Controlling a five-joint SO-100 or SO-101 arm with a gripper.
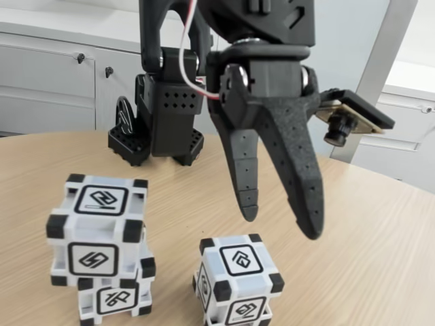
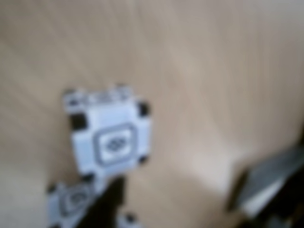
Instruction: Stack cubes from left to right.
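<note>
One broad wooden table (image 1: 380,244) carries everything you see, and beyond its far edge stand white cabinets (image 1: 47,81). Your arm (image 1: 231,27) is the next biggest thing: its black base (image 1: 160,136) sits at the far side of the table in the fixed view, and the upper links reach toward the camera, with the wrist bent so the gripper (image 1: 282,217) points straight down. Its two fingers are spread wide with nothing between them, the tips hanging in the air above the table, just right of and above the single cube. A small camera (image 1: 340,125) is mounted on the gripper's right side.

Three cubes lie near you. At the left in the fixed view, the top cube (image 1: 98,234) rests on the bottom cube (image 1: 115,295), slightly offset to the left and near side, so the stack's long axis stands upright. The top cube's upper glyph faces up, and another faces the camera. The single cube (image 1: 238,282) sits on the table to the right of the stack, apart from it, turned so one corner edge points toward the camera; its upper glyph looks like a diamond.

Your wrist view is blurred: you can make out a cube (image 2: 109,137) seen from above, and part of another (image 2: 73,202) at the lower left.
</note>
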